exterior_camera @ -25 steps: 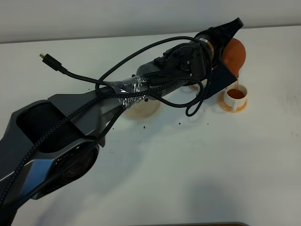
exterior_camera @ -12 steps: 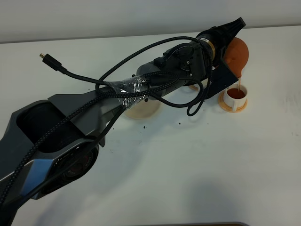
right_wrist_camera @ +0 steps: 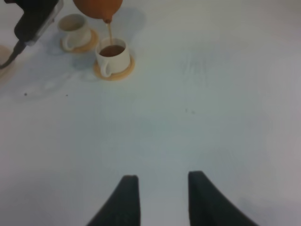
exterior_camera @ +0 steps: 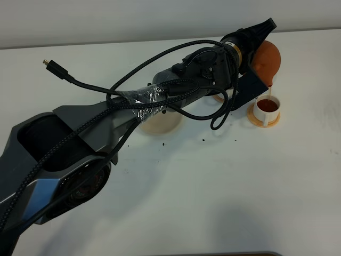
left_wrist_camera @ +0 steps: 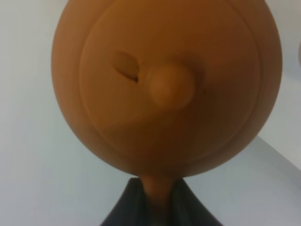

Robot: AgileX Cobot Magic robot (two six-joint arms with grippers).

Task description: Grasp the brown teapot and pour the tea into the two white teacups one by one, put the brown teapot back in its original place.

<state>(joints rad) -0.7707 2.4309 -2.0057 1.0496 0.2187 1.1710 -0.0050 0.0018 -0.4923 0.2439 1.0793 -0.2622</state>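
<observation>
The right gripper [right_wrist_camera: 160, 200] hangs over bare table [right_wrist_camera: 221, 108] with its jaws apart and nothing between them. It is well apart from the cups, so it seems no threat to the pour.

The risk sits at the teacup [exterior_camera: 266, 109] on its saucer [exterior_camera: 265, 122]. The dark tea [right_wrist_camera: 113, 49] stands high inside it while a thin stream runs down from the spout. If the tilt is held too long, the cup would likely overflow onto the saucer and table. The stream also lands close to the rim, so a small wobble of the pot could send it outside.

The second teacup [right_wrist_camera: 75, 29], just beside the first, looks unfilled, and a drip may fall on the way across.

Farthest off, the brown teapot [exterior_camera: 266, 60] hangs tipped above the cup. The left gripper [left_wrist_camera: 157, 200] is clamped tight on its loop handle, with the round body beyond the fingertips. So narrow a hold might let the pot swivel. The beige coaster [exterior_camera: 160, 124] lies empty under the arm.
</observation>
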